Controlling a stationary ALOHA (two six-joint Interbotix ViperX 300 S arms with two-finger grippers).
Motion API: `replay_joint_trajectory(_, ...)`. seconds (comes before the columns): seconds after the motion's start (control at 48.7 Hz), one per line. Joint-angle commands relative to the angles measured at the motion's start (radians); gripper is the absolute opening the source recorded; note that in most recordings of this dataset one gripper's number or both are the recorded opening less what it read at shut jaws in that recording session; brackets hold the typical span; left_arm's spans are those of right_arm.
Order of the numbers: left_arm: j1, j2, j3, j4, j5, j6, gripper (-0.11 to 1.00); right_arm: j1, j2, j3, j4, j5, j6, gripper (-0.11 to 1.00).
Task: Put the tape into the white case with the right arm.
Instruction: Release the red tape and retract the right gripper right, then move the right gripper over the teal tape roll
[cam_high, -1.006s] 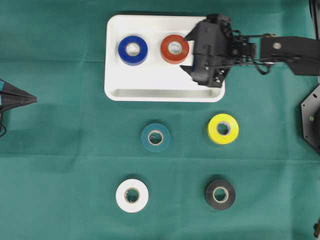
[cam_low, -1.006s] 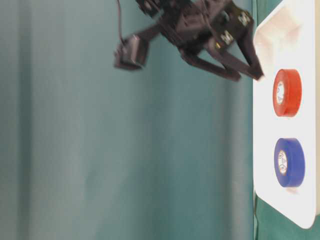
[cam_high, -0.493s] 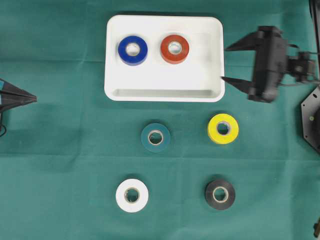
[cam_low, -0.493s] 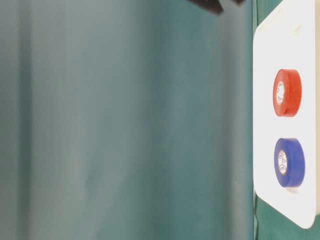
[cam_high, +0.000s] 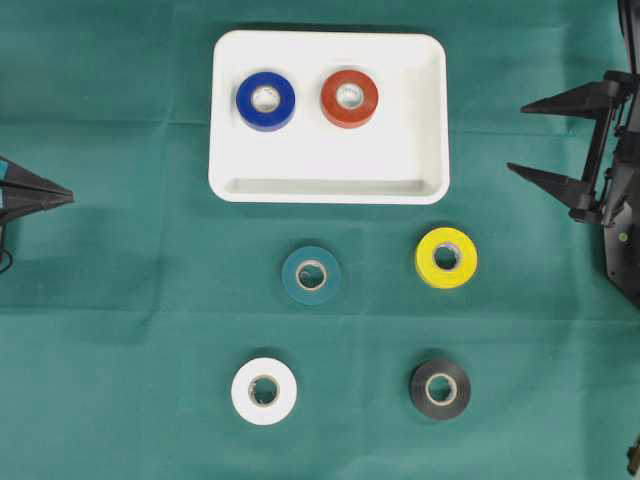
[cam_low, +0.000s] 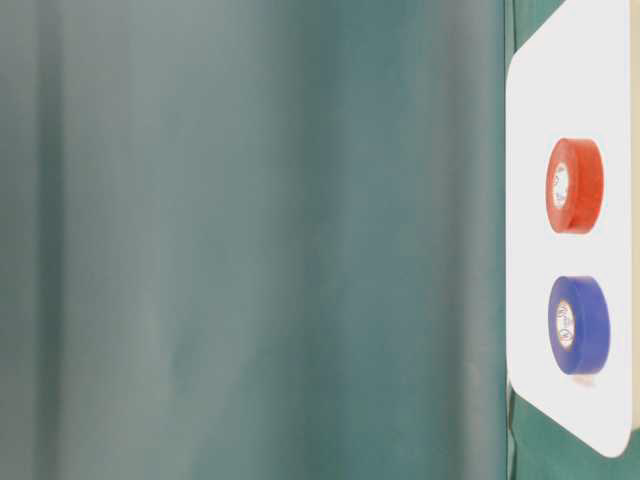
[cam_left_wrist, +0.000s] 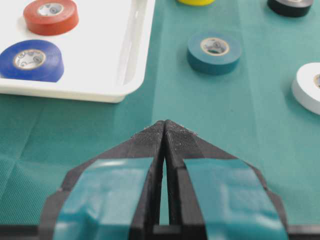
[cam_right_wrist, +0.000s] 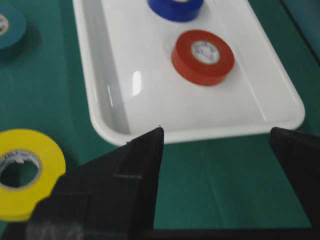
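The white case (cam_high: 330, 187) lies at the top centre of the green cloth, with a blue tape (cam_high: 265, 101) and a red tape (cam_high: 349, 98) lying flat in it. A yellow tape (cam_high: 446, 257) rests on the cloth just below the case's right corner. My right gripper (cam_high: 515, 138) hovers to the right of the case, open and empty, its tips pointing toward the case. In the right wrist view the right gripper (cam_right_wrist: 216, 131) faces the case rim (cam_right_wrist: 200, 134), with the yellow tape (cam_right_wrist: 25, 172) at lower left. My left gripper (cam_high: 70, 199) stays at the left edge, shut.
A teal tape (cam_high: 311, 275), a white tape (cam_high: 264, 390) and a black tape (cam_high: 440, 389) lie on the cloth below the case. The table-level view shows only the case (cam_low: 540, 200) with its red tape (cam_low: 574, 186) and blue tape (cam_low: 578, 325).
My right gripper has pulled back from over the case's right end to the cloth at the right, staying open and empty. The left arm has not moved.
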Motion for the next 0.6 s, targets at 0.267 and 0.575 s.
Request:
replay_joint_trajectory(0.267, 0.005, 0.008, -0.012, 0.0, -0.008, 0.0, 0.01, 0.058, 0.002, 0.023, 0.003, -0.025, 0.005, 0.61)
replay_joint_trajectory(0.575, 0.005, 0.008, -0.012, 0.0, -0.008, 0.002, 0.01, 0.296, 0.002, 0.051, 0.003, -0.041, 0.005, 0.61)
